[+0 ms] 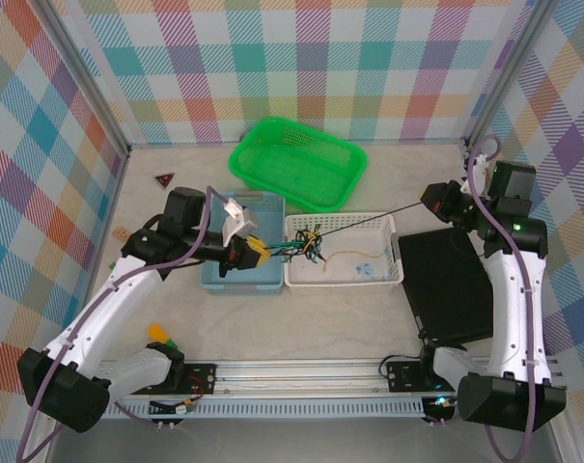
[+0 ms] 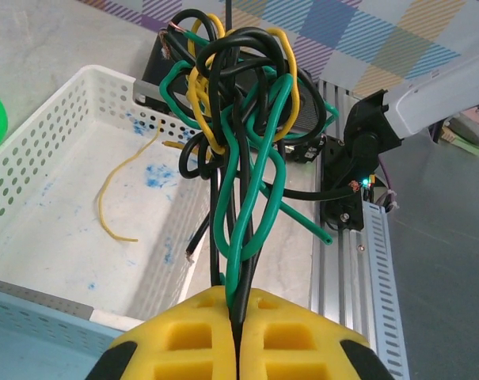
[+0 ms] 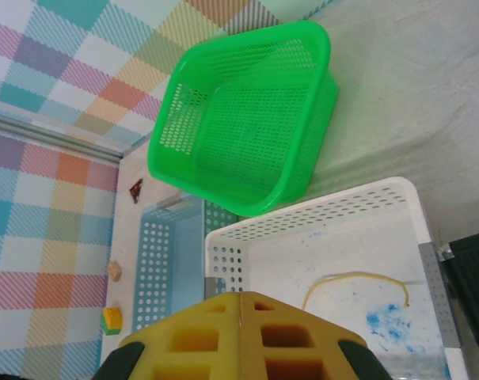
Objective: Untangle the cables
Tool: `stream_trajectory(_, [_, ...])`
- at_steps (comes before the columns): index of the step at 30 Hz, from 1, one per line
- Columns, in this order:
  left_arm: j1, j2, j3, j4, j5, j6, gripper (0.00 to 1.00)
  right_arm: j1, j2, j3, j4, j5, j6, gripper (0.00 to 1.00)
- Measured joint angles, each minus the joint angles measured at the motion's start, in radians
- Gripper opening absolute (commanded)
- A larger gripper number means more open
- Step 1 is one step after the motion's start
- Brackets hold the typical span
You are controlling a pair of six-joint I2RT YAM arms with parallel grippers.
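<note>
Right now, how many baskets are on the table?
3. The green basket sits at the far middle; the blue basket is nearer, centre-left; the white basket stands directly right of the blue one. No sign of another hidden.

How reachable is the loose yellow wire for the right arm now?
Probably not yet: the right gripper is shut, seemingly on the taut black cable. The yellow wire lies uncovered in the white basket nearby.
</note>
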Motion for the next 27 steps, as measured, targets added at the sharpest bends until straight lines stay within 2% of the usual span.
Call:
stream_trajectory(4, [0.0, 0.0, 0.0, 0.037, 0.008, -0.053, 0.0, -0.025, 0.001, -0.02, 0.074, -0.091, 0.008, 0.0])
stream_trajectory(8, [-0.002, 0.013, 0.008, 0.145, -0.028, -0.182, 0.0, -0.028, -0.004, -0.111, 0.188, -0.127, 0.004, 0.0])
stream_trajectory(13, [-0.039, 0.093, 0.097, 0.214, -0.119, -0.272, 0.0, 0.042, -0.043, -0.209, 0.238, -0.138, -0.045, 0.0])
stream_trajectory(18, [-0.074, 0.151, 0.183, 0.282, -0.14, -0.323, 0.0, 0.145, -0.104, -0.293, 0.289, -0.178, -0.113, 0.0])
stream_trajectory(20, [-0.083, 0.164, 0.202, 0.304, -0.136, -0.327, 0.0, 0.179, -0.119, -0.32, 0.301, -0.195, -0.14, 0.08])
stream_trajectory(24, [-0.097, 0.182, 0.232, 0.322, -0.119, -0.317, 0.0, 0.208, -0.14, -0.342, 0.308, -0.195, -0.21, 0.43])
stream_trajectory(25, [-0.099, 0.184, 0.236, 0.319, -0.113, -0.309, 0.0, 0.208, -0.145, -0.342, 0.307, -0.191, -0.227, 0.5])
stream_trajectory(27, [-0.1, 0.186, 0.245, 0.293, -0.095, -0.278, 0.0, 0.208, -0.16, -0.338, 0.301, -0.166, -0.269, 0.58])
